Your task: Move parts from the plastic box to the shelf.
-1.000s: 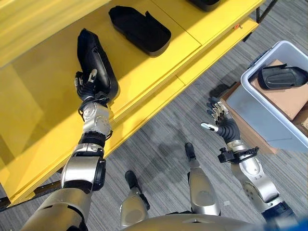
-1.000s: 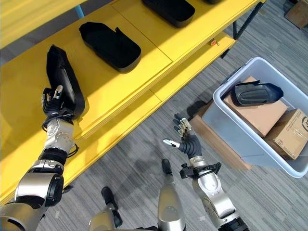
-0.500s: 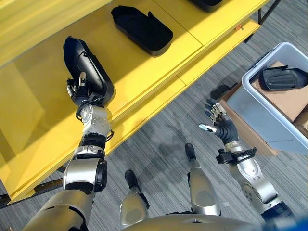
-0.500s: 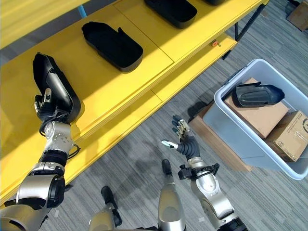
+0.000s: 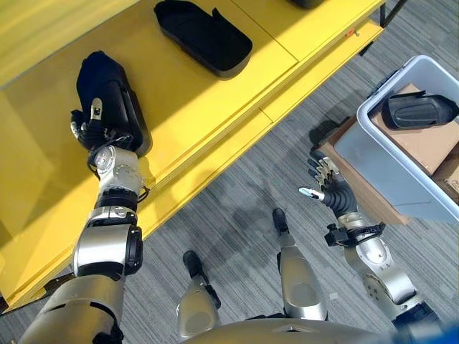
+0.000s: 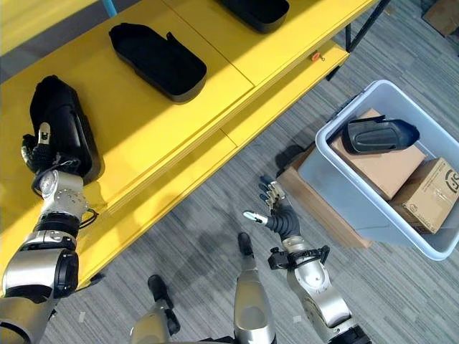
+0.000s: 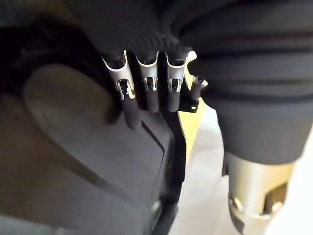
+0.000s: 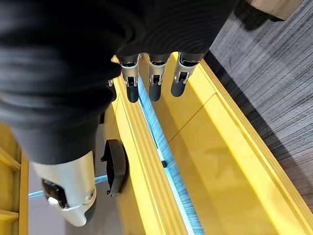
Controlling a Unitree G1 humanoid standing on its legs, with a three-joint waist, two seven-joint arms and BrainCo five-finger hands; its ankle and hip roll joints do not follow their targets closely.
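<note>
A black moulded part [image 5: 111,97] rests on the yellow shelf [image 5: 208,107] at its left end. My left hand [image 5: 90,129] is at the part's near end, its fingers [image 7: 146,95] open against the part's dark rim [image 7: 88,147]. Another black part [image 5: 416,111] lies on a cardboard box inside the grey plastic box [image 5: 373,154] on the floor to the right. My right hand [image 5: 326,188] hangs over the carpet just left of that box, fingers straight and spread, holding nothing.
Another black part [image 5: 201,36] lies further along the shelf, and a third [image 6: 254,8] sits at the top edge. Two cardboard boxes [image 6: 423,201] fill the plastic box. A lower yellow ledge [image 5: 215,165] juts out towards me over grey carpet.
My left hand has carried the black part leftwards along the shelf and turned it more upright in the view. The right hand has barely moved.
</note>
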